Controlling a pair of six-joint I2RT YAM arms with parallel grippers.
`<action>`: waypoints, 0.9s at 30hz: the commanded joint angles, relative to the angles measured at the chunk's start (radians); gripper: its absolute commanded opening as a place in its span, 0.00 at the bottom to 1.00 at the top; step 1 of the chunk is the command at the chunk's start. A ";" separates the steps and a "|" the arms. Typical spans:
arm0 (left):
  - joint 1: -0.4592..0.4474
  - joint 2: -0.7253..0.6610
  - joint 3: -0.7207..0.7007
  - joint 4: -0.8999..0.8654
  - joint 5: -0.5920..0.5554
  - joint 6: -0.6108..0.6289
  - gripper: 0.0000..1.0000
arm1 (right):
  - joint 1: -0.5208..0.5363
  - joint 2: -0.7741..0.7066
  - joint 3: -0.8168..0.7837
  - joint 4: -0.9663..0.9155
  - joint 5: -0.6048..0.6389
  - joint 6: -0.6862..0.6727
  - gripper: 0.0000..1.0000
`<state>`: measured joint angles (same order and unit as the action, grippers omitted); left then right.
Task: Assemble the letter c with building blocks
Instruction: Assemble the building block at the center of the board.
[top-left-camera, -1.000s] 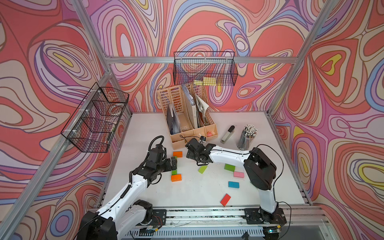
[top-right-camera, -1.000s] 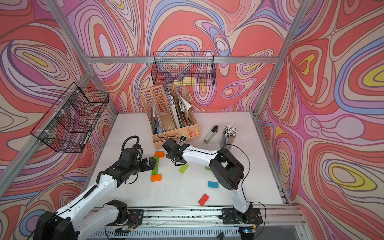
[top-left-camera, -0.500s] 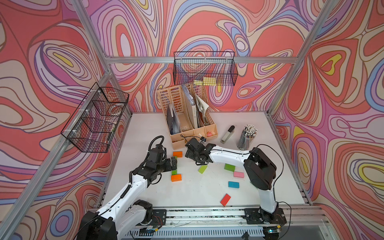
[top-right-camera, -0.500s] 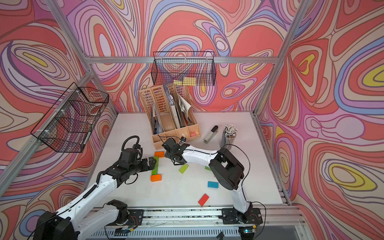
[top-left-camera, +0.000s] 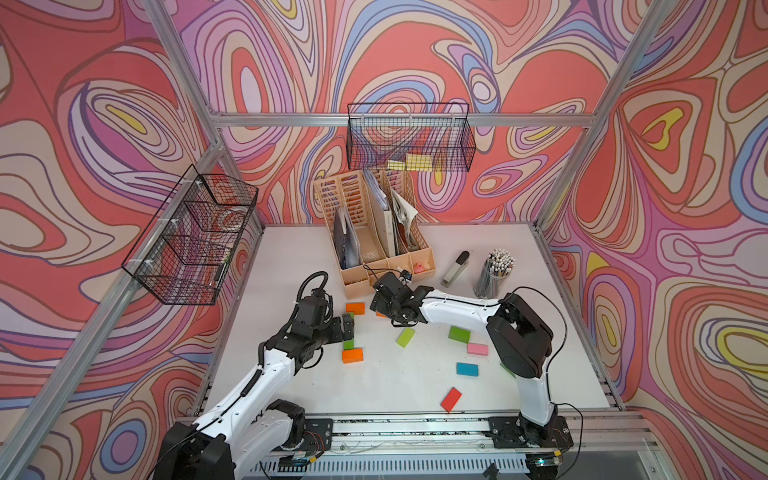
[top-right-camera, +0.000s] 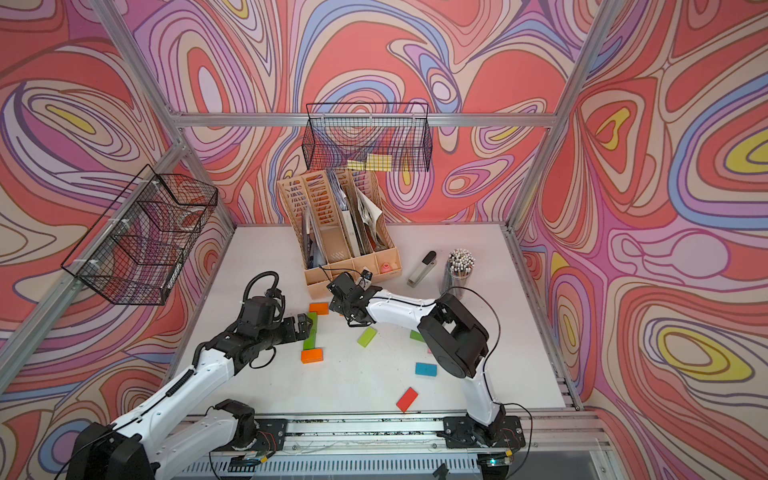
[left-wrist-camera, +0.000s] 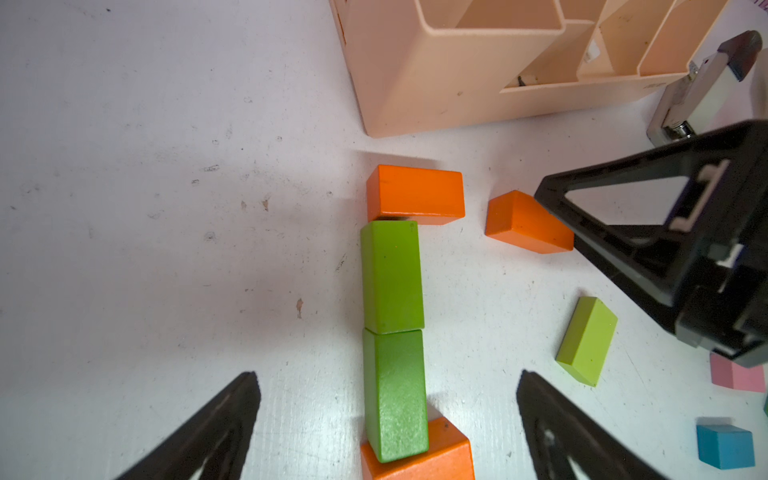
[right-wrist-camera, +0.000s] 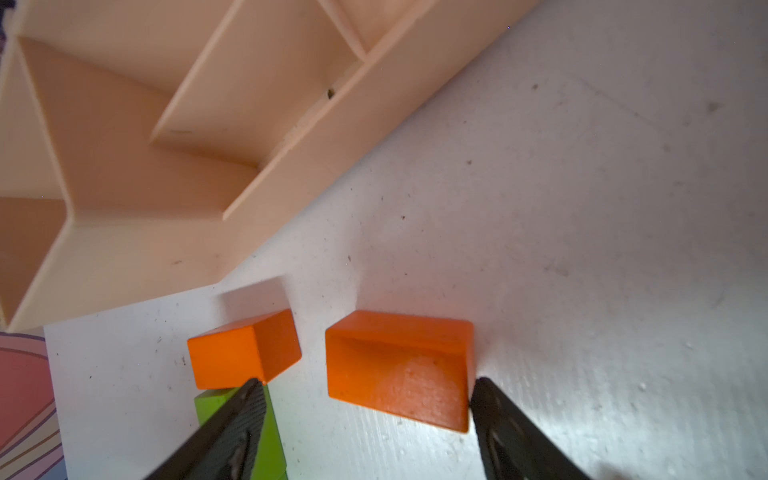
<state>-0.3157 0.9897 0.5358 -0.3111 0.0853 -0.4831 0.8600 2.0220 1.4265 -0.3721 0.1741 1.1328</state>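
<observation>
Hovering low over the white worktop (top-left-camera: 374, 386), my left hand (left-wrist-camera: 386, 374) is spread wide and grips nothing. Its black fingers (left-wrist-camera: 224, 415) stand either side of a dark green wooden block (left-wrist-camera: 395, 395) without touching it. That block lies end to end with a lighter green wooden block (left-wrist-camera: 392, 276), making a straight column. A near orange wooden block (left-wrist-camera: 419, 457) lies crosswise against the column's near end, and a far orange wooden block (left-wrist-camera: 415, 193) lies crosswise against its far end.

My right hand (right-wrist-camera: 365, 381) is partly open around a loose orange wooden block (right-wrist-camera: 399, 370) that lies flat just beside the far orange one, a gap between them. One finger (right-wrist-camera: 503, 424) touches its side and the other stands clear, so I grip nothing there.

Right of the column, apart from one another, lie a red block (top-left-camera: 451, 399), a blue block (top-left-camera: 467, 369), a pink block (top-left-camera: 477, 348), a mid-green block (top-left-camera: 459, 333) and a lime block (top-left-camera: 405, 336).

Just behind the far orange block stands a peach plastic file organiser (top-left-camera: 380, 249), close to my right hand. A white stapler with a black top (top-left-camera: 455, 268) lies further right. Left of the column the worktop runs open to the aluminium frame rail (top-left-camera: 246, 272).
</observation>
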 joint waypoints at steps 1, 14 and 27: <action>-0.004 -0.007 -0.011 -0.012 -0.004 0.003 0.99 | -0.009 0.015 -0.007 0.034 0.004 -0.024 0.82; -0.004 0.001 -0.011 -0.011 -0.007 0.004 0.99 | -0.009 0.039 0.005 0.088 -0.031 -0.037 0.82; -0.004 -0.002 -0.011 -0.011 -0.006 0.003 1.00 | -0.010 0.036 -0.006 0.152 -0.061 -0.068 0.80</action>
<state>-0.3157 0.9897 0.5358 -0.3111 0.0853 -0.4828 0.8520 2.0422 1.4265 -0.2535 0.1257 1.0821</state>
